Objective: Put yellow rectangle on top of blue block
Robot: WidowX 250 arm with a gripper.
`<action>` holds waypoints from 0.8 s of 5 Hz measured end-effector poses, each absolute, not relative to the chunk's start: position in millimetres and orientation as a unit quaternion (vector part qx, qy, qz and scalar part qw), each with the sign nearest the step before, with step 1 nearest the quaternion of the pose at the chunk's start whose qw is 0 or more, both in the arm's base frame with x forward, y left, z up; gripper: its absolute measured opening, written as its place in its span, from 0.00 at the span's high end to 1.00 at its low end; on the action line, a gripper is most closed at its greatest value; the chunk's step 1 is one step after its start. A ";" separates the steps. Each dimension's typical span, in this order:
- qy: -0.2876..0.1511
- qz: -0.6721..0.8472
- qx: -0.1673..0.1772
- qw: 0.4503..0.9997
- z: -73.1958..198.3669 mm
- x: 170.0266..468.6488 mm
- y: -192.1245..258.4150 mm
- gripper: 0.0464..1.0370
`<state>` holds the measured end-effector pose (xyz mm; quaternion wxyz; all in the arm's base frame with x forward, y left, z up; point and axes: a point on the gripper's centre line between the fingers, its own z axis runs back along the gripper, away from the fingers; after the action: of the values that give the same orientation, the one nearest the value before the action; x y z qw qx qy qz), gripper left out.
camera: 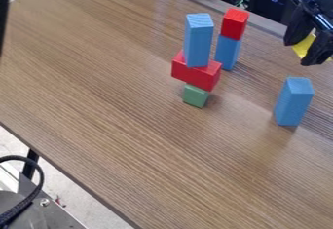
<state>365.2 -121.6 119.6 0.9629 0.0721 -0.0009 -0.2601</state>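
Note:
At the upper right edge, the black gripper (pixel 303 47) hangs above the table, shut on the yellow rectangle (pixel 304 45), which is partly hidden by the black fingers. Below it and apart from it, a blue block (pixel 294 101) stands upright on the table at the right, with nothing on its top. Two more upright blue blocks are in stacks near the upper middle: one (pixel 198 40) rests on a red block, the other (pixel 227 52) has a red cube on it.
Left of the lone blue block, a red rectangular block (pixel 196 72) lies across a green block (pixel 195 96), carrying a tall blue one. Close behind stands the stack topped by a red cube (pixel 234 24). The wooden table's (pixel 149 145) front edge runs diagonally at lower left.

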 end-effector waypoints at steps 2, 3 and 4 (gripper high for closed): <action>0.004 -0.256 0.068 0.964 99.6 356.6 -119.8 0.52; -0.007 -0.260 0.065 0.963 98.2 357.8 -120.7 0.52; -0.007 -0.261 0.064 0.963 95.2 356.7 -121.2 0.52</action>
<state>356.7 -121.2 95.2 0.9631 0.0643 -0.0065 -0.2614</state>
